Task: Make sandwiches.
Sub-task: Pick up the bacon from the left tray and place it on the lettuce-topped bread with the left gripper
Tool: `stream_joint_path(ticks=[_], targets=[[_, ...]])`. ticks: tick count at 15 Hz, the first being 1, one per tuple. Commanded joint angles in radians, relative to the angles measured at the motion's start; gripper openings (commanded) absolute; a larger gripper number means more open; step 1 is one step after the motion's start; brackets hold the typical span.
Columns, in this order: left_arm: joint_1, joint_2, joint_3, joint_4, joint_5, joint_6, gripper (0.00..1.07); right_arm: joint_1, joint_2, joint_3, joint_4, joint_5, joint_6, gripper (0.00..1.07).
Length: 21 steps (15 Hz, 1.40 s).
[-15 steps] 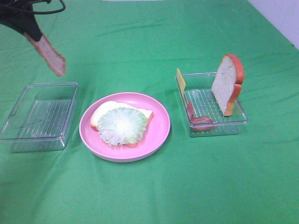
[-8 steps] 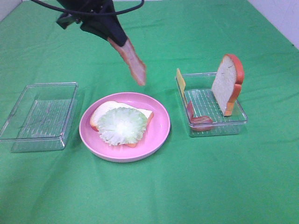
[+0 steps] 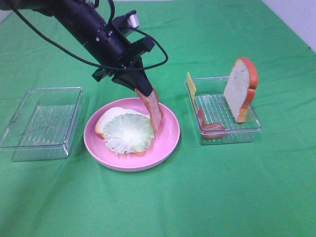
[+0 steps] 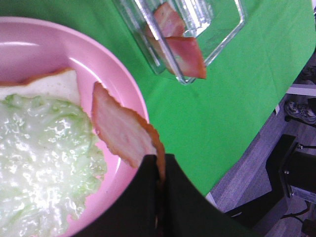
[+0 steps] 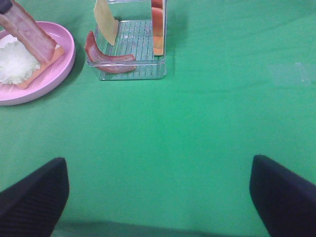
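Your left gripper [image 3: 138, 88] pinches a bacon strip [image 3: 154, 111] — lower end at the lettuce [image 3: 127, 133] edge, over the pink plate [image 3: 170, 140]; your right gripper [image 5: 158, 197] gapes wide.

Pink plate [image 3: 172, 132]; left tray [image 3: 45, 126]; right tray [image 3: 238, 133]; green cloth [image 3: 222, 197].

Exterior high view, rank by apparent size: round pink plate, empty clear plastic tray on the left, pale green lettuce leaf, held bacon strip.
Largest: round pink plate and left clear plastic tray, too close to rank.
Next: pale green lettuce leaf.
Smallest: pink-red bacon strip.
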Motion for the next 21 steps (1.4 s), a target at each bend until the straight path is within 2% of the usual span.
stream_joint_path(ticks=[1, 5, 7, 12, 15, 21], targets=[[-0.002, 0.053, -0.003, -0.015, 0.106, 0.007, 0.00, -0.006, -0.025, 0.003, 0.008, -0.008, 0.003, 0.95], [0.000, 0.071, -0.003, 0.055, 0.106, 0.001, 0.00, -0.006, -0.025, 0.003, 0.008, -0.008, 0.003, 0.95], [0.000, 0.071, -0.004, 0.151, 0.106, -0.018, 0.00, -0.006, -0.025, 0.003, 0.008, -0.008, 0.003, 0.95], [0.000, 0.056, -0.004, 0.277, 0.097, -0.048, 0.00, -0.006, -0.025, 0.003, 0.008, -0.008, 0.003, 0.95], [0.000, 0.034, -0.005, 0.380, 0.065, -0.105, 0.00, -0.006, -0.025, 0.003, 0.008, -0.008, 0.003, 0.95], [-0.001, 0.034, -0.004, 0.388, 0.033, -0.106, 0.00, -0.006, -0.025, 0.003, 0.008, -0.008, 0.003, 0.95]])
